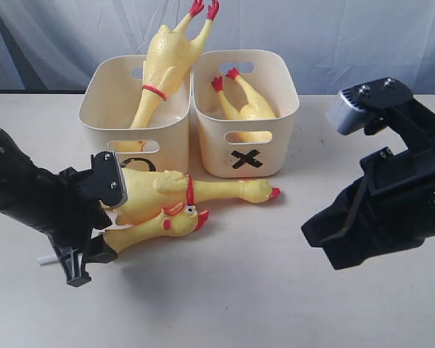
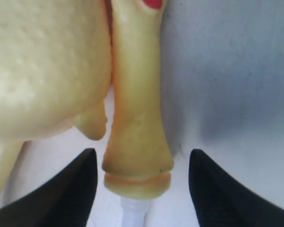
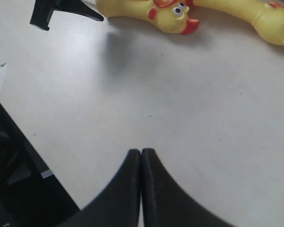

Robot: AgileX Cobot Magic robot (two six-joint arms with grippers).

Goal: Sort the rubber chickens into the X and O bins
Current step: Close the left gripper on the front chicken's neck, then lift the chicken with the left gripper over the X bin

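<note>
Two rubber chickens lie on the table in front of the bins: a large one with a red neck band [image 1: 203, 190] and a smaller one [image 1: 159, 225] closer to the front. My left gripper [image 1: 94, 257] is open, its jaws either side of the smaller chicken's tail end [image 2: 137, 151] without touching it. Another banded chicken [image 1: 163, 72] stands feet-up in the O bin [image 1: 94, 109]. A small chicken [image 1: 248, 107] lies in the X bin [image 1: 283, 156]. My right gripper [image 3: 141, 153] is shut and empty above bare table, right of the chickens.
A white plug [image 2: 135, 213] sticks out of the smaller chicken's tail end. The right arm's black body [image 1: 391, 196] fills the right side. A grey-blue backdrop [image 1: 348, 36] hangs behind the bins.
</note>
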